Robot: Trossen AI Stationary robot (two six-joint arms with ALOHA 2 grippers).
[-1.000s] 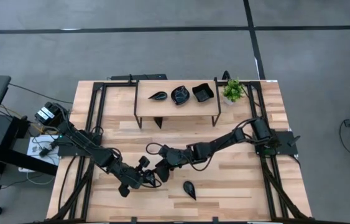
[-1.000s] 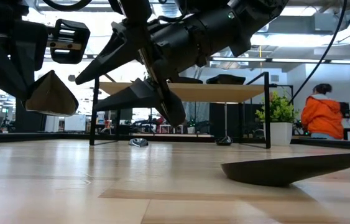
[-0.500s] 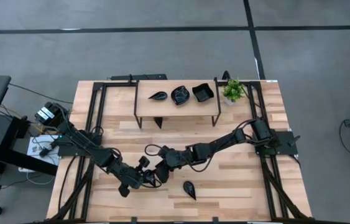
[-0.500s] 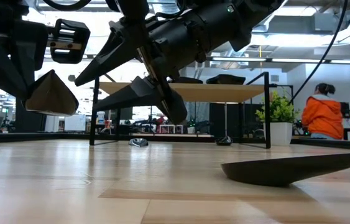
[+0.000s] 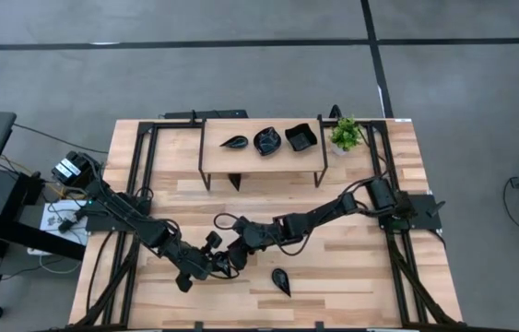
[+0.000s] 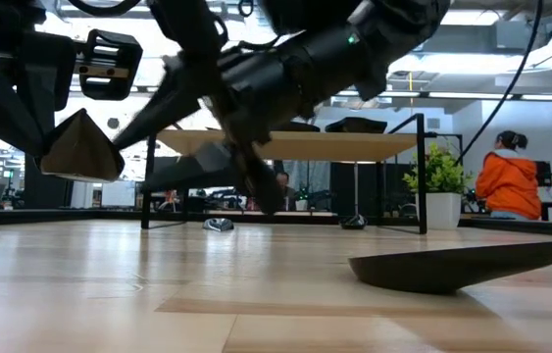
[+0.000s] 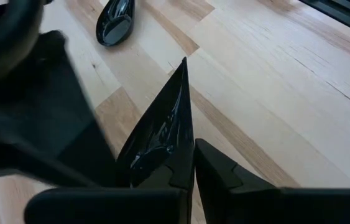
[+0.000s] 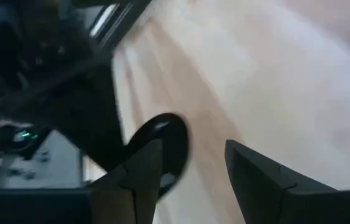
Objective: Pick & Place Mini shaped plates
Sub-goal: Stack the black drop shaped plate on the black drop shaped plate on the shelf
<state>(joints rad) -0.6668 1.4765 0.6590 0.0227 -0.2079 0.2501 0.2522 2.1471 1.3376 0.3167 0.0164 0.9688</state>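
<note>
My left gripper (image 5: 225, 263) (image 7: 190, 165), left of the table's middle toward the near edge, is shut on a glossy black pointed plate (image 7: 159, 124) (image 6: 79, 147) held above the table. My right gripper (image 5: 239, 247) (image 8: 190, 165) reaches in from the right and stands open right next to that plate (image 8: 162, 146). Whether it touches the plate, I cannot tell. A black leaf-shaped plate (image 5: 281, 281) (image 6: 462, 265) (image 7: 115, 22) lies on its underside on the table, nearer the front edge. Three more black plates (image 5: 267, 140) rest on the far shelf. My left gripper pinches the pointed plate's wide end (image 7: 175, 158) between its two fingers. The fingers slant downward and lie along the plate, whose tip (image 7: 183, 62) points away from them. The plate is lifted clear of the table and stands on edge.
A low black-framed wooden shelf (image 5: 259, 157) stands at the table's far middle, with a small green potted plant (image 5: 345, 134) to its right. Black rails (image 5: 139, 184) run along both sides of the table. A person in orange (image 6: 506, 181) sits in the room beyond.
My right gripper has sunk a little and edged closer to the plate in my left gripper, staying open. My left gripper and its plate have kept still.
</note>
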